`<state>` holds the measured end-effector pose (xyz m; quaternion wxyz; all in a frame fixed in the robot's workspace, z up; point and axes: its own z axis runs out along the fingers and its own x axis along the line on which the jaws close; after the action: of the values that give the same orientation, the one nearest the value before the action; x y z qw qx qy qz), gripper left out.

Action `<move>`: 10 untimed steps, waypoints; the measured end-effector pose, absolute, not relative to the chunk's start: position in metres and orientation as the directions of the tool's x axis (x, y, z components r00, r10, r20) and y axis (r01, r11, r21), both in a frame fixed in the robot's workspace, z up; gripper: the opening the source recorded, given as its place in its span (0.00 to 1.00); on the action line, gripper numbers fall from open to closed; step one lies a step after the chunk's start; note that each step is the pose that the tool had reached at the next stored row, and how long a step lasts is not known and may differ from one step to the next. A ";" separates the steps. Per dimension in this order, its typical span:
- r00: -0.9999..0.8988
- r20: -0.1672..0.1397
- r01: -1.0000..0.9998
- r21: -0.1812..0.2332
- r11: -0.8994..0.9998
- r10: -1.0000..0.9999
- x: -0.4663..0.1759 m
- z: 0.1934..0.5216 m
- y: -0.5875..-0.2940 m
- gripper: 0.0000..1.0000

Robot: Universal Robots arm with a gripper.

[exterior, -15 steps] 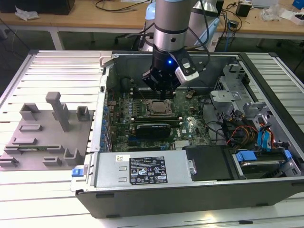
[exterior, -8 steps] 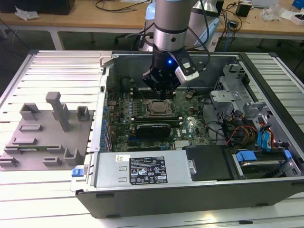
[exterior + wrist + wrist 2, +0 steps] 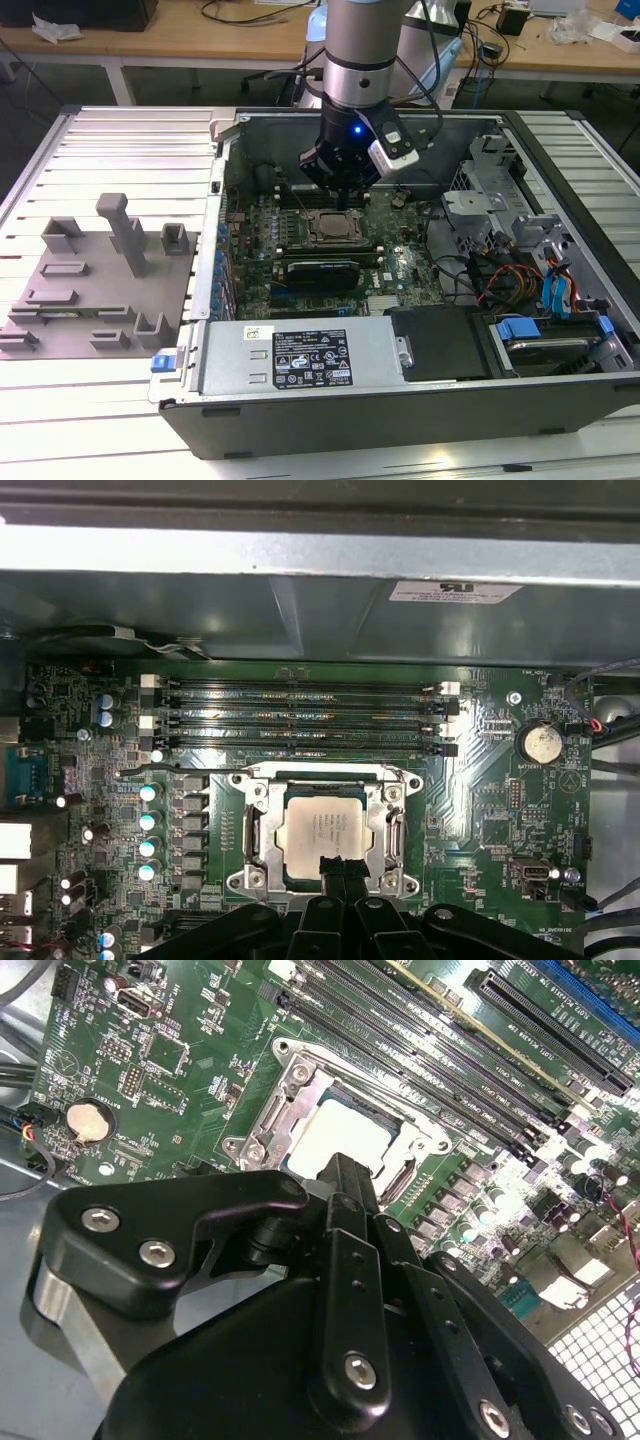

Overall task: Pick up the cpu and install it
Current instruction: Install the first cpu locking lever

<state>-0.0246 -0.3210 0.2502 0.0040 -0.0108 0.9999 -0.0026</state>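
- The cpu (image 3: 325, 830) lies flat and square inside the socket frame (image 3: 262, 825), silvery top plate up; in the second wrist view you see it (image 3: 335, 1140) in the same place, the frame around it on all sides; that seating reads as the install being done or nearly so.
- Your hand (image 3: 338, 865) hangs just above the cpu; its fingers look drawn together with nothing between them, so as far as can be seen it grips nothing; whether the tips touch the plate you cannot tell.
- From the exterior view the hand (image 3: 345, 200) points straight down from the arm (image 3: 360, 60), likely because the socket only accepts a part lowered flat from above.
- The motherboard (image 3: 480, 810) faces up because the computer case (image 3: 300, 410) lies on its side with its panel off; that gives you open access from overhead.
- The memory slots (image 3: 300, 715) run beside the socket and the coin battery (image 3: 541, 743) sits well apart from it; neither is near the fingers.
- Grey fixture blocks (image 3: 100, 290) stand on the table (image 3: 120, 140) at the exterior view's left of the case; their slots look made to hold parts.
- Writing: the cpu's top carries faint print, a white sticker (image 3: 455, 590) sits on the case wall, and a black label (image 3: 310, 360) covers part of the metal box at the case's near side; none can be made out.
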 end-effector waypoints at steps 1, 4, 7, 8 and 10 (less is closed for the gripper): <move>-1.000 -0.008 -0.022 -0.005 1.000 -0.022 -0.026 0.250 -0.321 0.11; -1.000 -0.008 -0.022 -0.004 1.000 -0.022 -0.034 0.250 -0.321 0.11; -1.000 -0.009 -0.022 -0.003 1.000 -0.022 -0.047 0.250 -0.321 0.11; -1.000 -0.009 -0.022 -0.003 1.000 -0.022 -0.050 0.250 -0.321 0.11; -1.000 -0.010 -0.022 -0.003 1.000 -0.022 -0.062 0.250 -0.321 0.11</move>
<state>-0.0624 -0.3210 0.2502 0.0049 -0.0108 0.9999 -0.0013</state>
